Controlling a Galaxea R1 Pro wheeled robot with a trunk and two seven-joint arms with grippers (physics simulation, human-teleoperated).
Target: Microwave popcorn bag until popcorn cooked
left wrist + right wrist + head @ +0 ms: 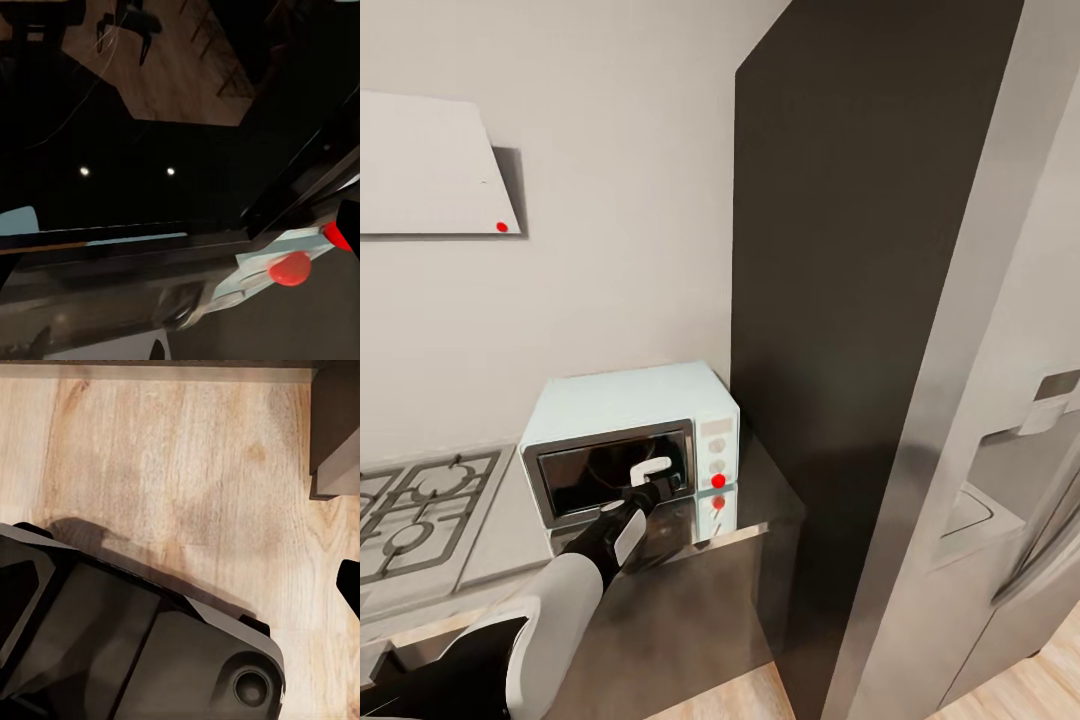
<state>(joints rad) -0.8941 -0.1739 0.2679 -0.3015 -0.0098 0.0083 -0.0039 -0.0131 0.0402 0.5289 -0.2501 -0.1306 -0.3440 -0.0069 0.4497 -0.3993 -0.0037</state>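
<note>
The left claw [652, 478] is at the dark glass door of the microwave [630, 410], right before it; how far it is open cannot be told. The red dot [718, 481] is just to its right. The microwave stands on the tabletop [690, 580], the hob [420, 510] well to the left.

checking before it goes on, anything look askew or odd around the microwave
Nothing stands out. The microwave sits square on the countertop, door shut, with the left gripper at its dark glass.
</note>
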